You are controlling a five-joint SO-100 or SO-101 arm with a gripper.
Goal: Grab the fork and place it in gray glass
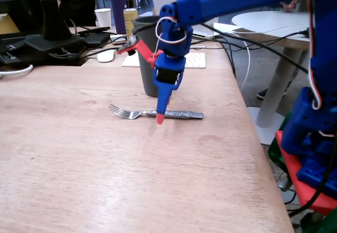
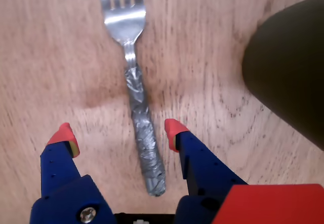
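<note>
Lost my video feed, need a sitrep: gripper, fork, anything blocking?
Gripper open, fingers either side of the fork handle. Fork flat on table, not gripped. Glass upright just behind it. Nothing in the way.

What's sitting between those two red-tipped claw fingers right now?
The fork's foil-wrapped handle lies on the table between the open gripper's fingers, untouched by either; the wrist view shows it.
</note>
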